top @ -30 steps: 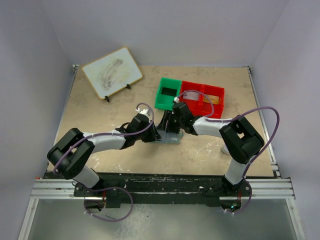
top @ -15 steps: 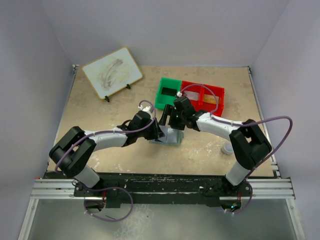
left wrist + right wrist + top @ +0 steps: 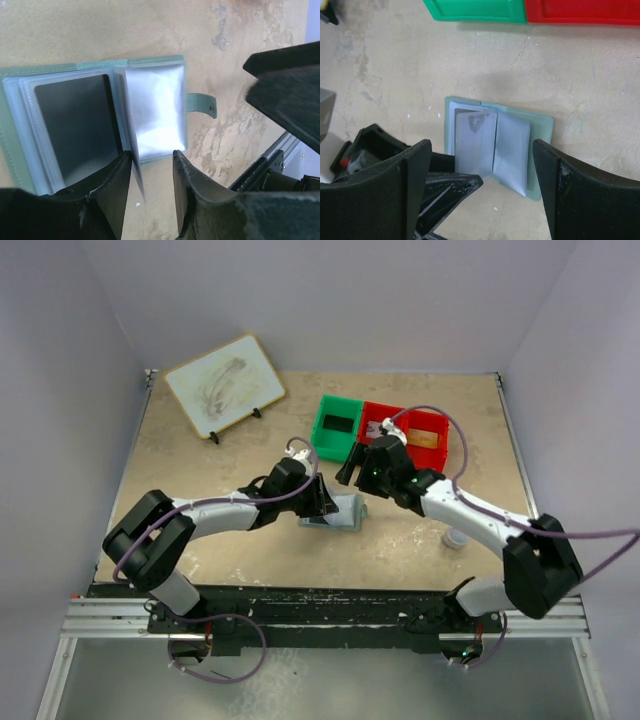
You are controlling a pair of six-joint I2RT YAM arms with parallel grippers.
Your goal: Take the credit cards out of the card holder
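Note:
The card holder (image 3: 340,513) lies open on the table, grey-green outside with pale clear sleeves (image 3: 156,107) inside. A dark credit card (image 3: 75,125) sits in the left sleeve, and it shows pale with a mark (image 3: 475,132) in the right wrist view. My left gripper (image 3: 321,502) is at the holder's near edge, open; one loose sleeve page (image 3: 133,165) stands on edge against its left finger (image 3: 112,192), unpinched. My right gripper (image 3: 351,469) hovers wide open above the holder (image 3: 542,125), nothing between its fingers (image 3: 415,185).
A green bin (image 3: 336,426) and a red bin (image 3: 420,435) stand just behind the holder. A framed board on a stand (image 3: 224,385) is at the back left. A small white object (image 3: 455,538) lies to the right, near the right arm.
My right gripper has lifted off the holder, drawn back toward the bins and opened wide. My left jaws have widened a little. The holder now lies spread open.

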